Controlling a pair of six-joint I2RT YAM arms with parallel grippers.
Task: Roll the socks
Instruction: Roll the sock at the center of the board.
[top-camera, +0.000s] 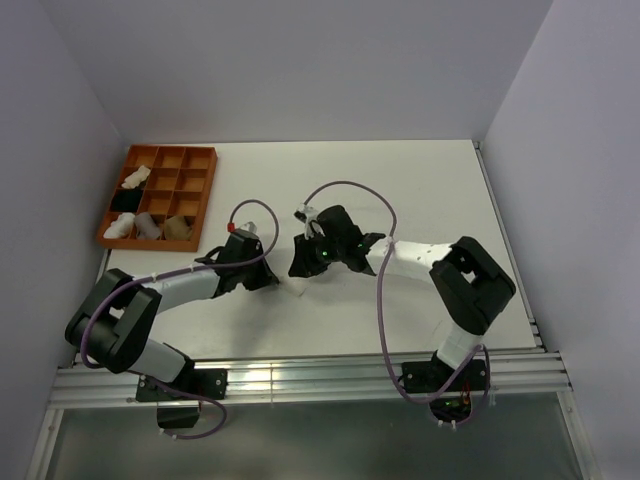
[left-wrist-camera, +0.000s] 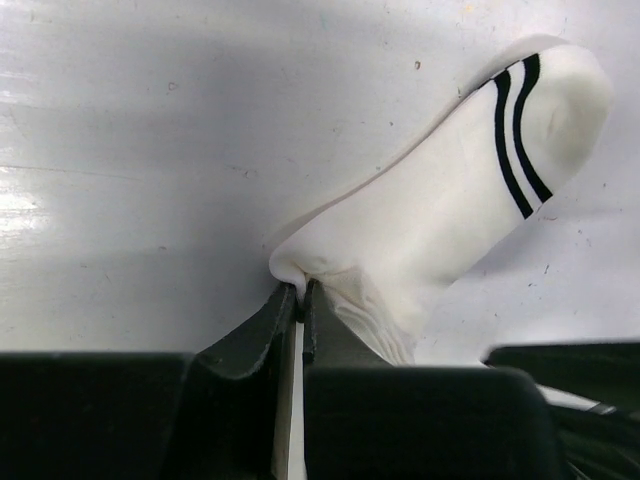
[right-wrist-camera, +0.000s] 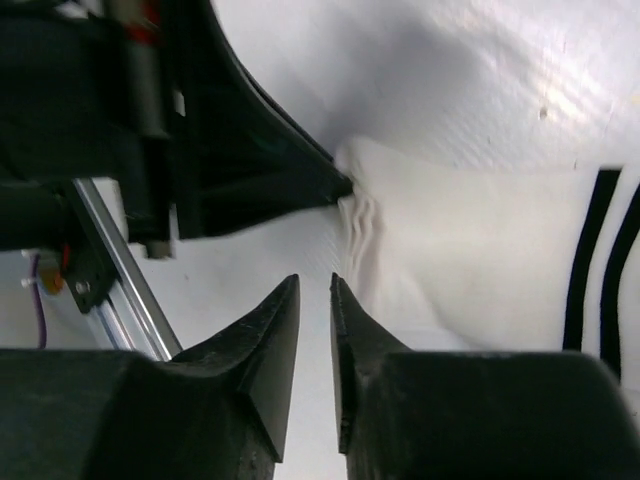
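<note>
Both arms reach in over the middle of the table (top-camera: 430, 190), their wrists almost meeting just left of centre. Down between them lies a short white sock (left-wrist-camera: 440, 220) with two dark stripes across one end. It lies flat on the table top, and the striped end points away from the left hand (left-wrist-camera: 300, 290).

That left hand is pinched tight on the plain end of the sock. Its two fingers are pressed together with a fold of fabric caught between the tips, and the cloth wrinkles where they bite.

The right hand (right-wrist-camera: 315, 288) sits just beside the same end of the sock. Its fingers stand a narrow slit apart with nothing between them, only bare table showing through the gap. From its wrist camera the tip of the left hand shows at the puckered edge of the sock, and the dark stripes are off at the right edge of that view.

At the far left of the table, well away from the arms, stands an orange-brown compartment tray (top-camera: 172, 149). Small fabric bundles (top-camera: 148, 226) in white, black, grey and tan sit in its left and near compartments.
</note>
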